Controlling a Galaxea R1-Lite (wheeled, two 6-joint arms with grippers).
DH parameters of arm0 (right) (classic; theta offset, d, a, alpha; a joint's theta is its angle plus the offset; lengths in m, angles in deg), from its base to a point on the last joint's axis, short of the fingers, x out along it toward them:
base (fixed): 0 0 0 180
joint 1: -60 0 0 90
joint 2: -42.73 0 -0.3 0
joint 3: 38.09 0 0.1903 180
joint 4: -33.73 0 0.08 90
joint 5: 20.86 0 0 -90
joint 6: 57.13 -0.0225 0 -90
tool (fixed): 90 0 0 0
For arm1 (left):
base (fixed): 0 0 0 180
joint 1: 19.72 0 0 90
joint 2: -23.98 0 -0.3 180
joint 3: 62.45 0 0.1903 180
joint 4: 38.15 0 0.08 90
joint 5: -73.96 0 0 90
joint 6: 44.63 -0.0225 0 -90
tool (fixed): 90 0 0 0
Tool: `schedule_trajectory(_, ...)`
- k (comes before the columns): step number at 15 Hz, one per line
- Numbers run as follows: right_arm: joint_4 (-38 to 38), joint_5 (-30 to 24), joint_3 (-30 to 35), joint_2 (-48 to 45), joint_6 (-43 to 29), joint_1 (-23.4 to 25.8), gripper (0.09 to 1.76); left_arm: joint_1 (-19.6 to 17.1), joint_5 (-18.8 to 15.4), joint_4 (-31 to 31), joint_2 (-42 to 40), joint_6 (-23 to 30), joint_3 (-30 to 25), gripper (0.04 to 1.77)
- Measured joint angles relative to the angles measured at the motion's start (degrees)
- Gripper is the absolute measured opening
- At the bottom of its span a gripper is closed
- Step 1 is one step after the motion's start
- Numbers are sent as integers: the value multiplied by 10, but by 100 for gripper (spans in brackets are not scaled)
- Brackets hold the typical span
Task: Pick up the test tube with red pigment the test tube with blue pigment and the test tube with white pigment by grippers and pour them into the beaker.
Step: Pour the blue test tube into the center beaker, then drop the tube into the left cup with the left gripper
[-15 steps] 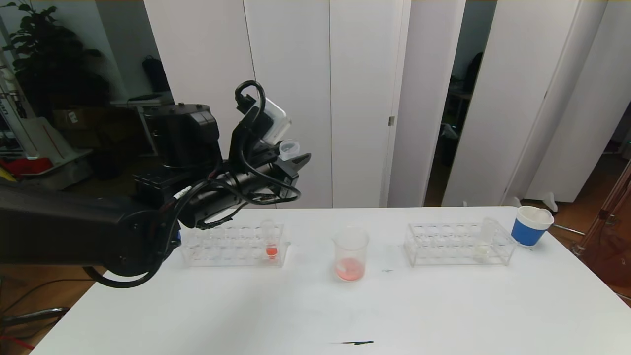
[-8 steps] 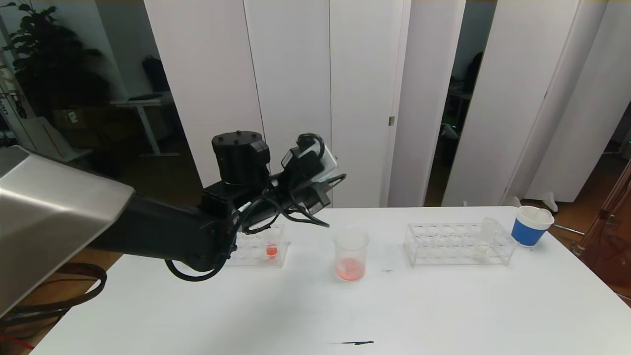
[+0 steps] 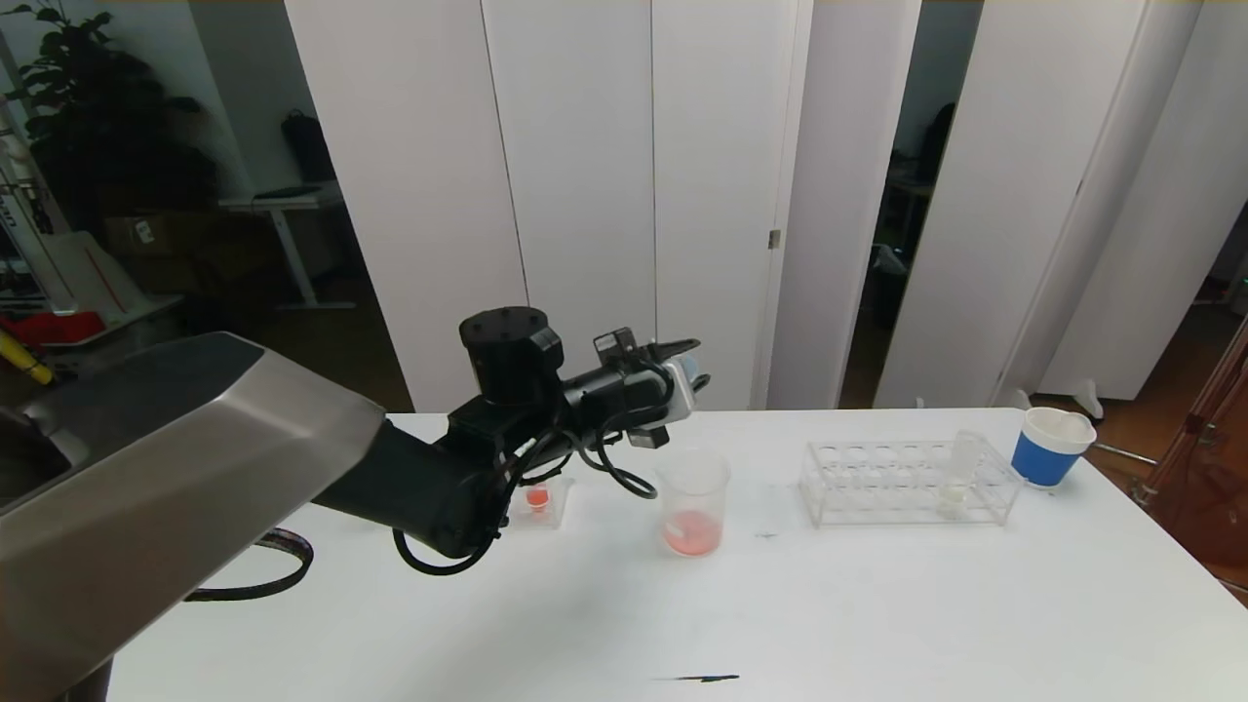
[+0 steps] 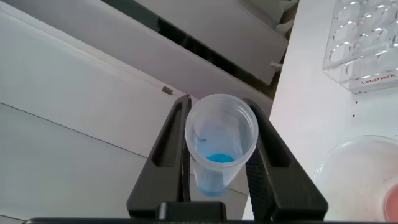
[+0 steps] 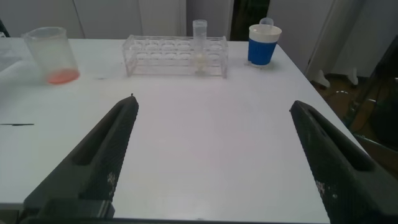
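Observation:
My left gripper (image 3: 685, 359) is shut on the test tube with blue pigment (image 3: 689, 371) and holds it tilted just above and behind the beaker's rim. In the left wrist view the tube (image 4: 219, 144) sits between both fingers (image 4: 272, 158), its open mouth facing the camera and blue liquid inside. The beaker (image 3: 693, 502) holds red-orange liquid and also shows in the left wrist view (image 4: 364, 183). The test tube with white pigment (image 3: 960, 478) stands in the right rack (image 3: 877, 485). My right gripper (image 5: 212, 103) is open and empty, low over the table's near part.
A tube with red-orange liquid (image 3: 537, 496) stands in the left rack, mostly hidden behind my left arm. A blue-banded white cup (image 3: 1050, 446) stands at the far right. A short dark mark (image 3: 697, 678) lies near the front edge.
My left arm has swung right and down with the blue tube, from high over the left rack to just above the beaker. The tube has tipped further over.

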Motion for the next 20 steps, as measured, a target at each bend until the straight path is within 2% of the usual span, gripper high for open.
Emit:
schedule_trajectory(5, 0, 0, 0, 0, 0, 0, 175, 1, 4, -65, 47, -96, 3, 58)
schedule_trajectory(10, 0, 0, 0, 0, 0, 0, 175, 2, 5, -93, 85, -142, 17, 58)
schedule_trajectory(16, 0, 0, 0, 0, 0, 0, 175, -4, 4, -136, 97, -167, 12, 58)
schedule_trajectory(20, 0, 0, 0, 0, 0, 0, 175, -12, 4, -143, 107, -186, 14, 58)
